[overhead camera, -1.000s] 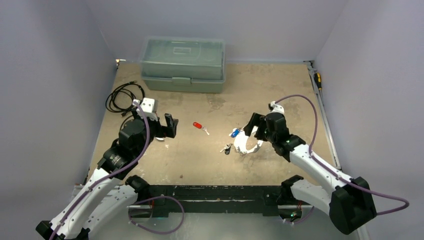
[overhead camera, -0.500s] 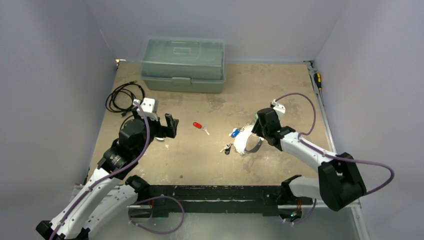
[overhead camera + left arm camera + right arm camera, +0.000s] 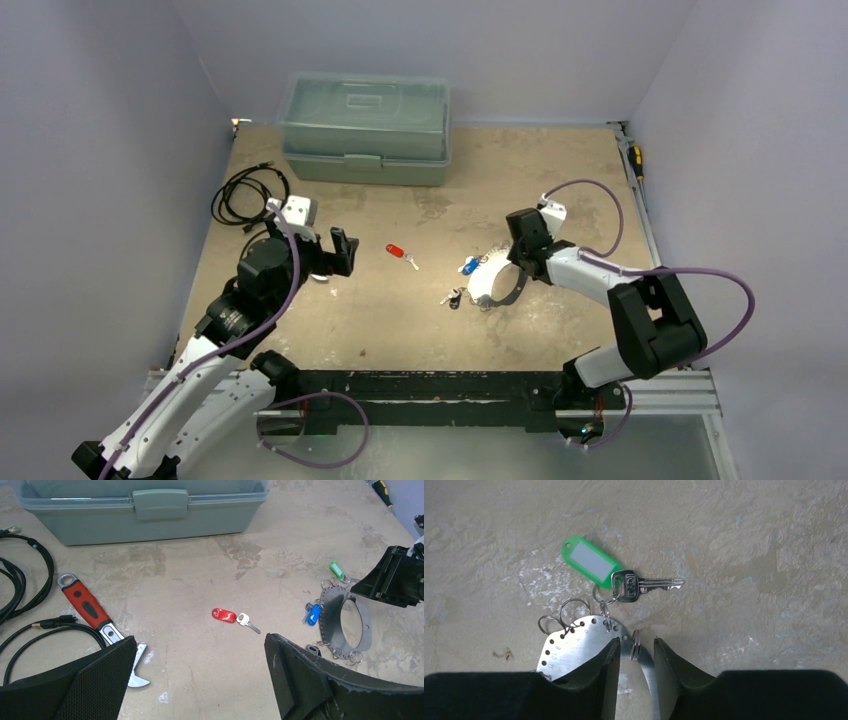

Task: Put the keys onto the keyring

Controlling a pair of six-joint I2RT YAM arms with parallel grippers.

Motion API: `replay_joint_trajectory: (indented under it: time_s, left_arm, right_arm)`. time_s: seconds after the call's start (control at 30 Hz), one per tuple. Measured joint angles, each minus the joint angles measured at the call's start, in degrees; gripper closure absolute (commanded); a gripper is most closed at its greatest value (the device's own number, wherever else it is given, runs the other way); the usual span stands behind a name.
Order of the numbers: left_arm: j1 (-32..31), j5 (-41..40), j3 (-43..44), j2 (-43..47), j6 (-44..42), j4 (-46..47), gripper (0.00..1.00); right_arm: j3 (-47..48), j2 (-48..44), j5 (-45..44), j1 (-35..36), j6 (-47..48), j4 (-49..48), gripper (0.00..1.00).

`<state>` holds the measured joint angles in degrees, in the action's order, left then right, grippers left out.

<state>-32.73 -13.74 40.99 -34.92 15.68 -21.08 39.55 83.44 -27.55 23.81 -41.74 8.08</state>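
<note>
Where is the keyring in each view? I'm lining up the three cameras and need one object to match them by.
Top external: the keyring lies right of centre, just below-left of the right gripper.
Left wrist: far right edge, middle height.
Right wrist: bottom centre, its rim running between the fingers.
Shared landmark: the right gripper at the ring's rim, seen in all three.

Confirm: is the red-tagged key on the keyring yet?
No, the red-tagged key lies by itself, well clear of the keyring.
</note>
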Motion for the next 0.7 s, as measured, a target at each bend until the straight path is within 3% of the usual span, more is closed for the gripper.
replay_joint_trajectory:
  time_s: [0.37,0.7]
  left_arm:
    - [0.00,0.11,0.00,-0.22,-0.07,0.42,0.01]
    - [0.00,0.11,-0.02,-0.48,-0.24,0.42,0.01]
  right_arm:
    - [0.09,1.68,0.07,-2.60,1.44,-1.16,0.79]
    - [0.09,2.01,0.94,-2.89,2.34,-3.28,0.83]
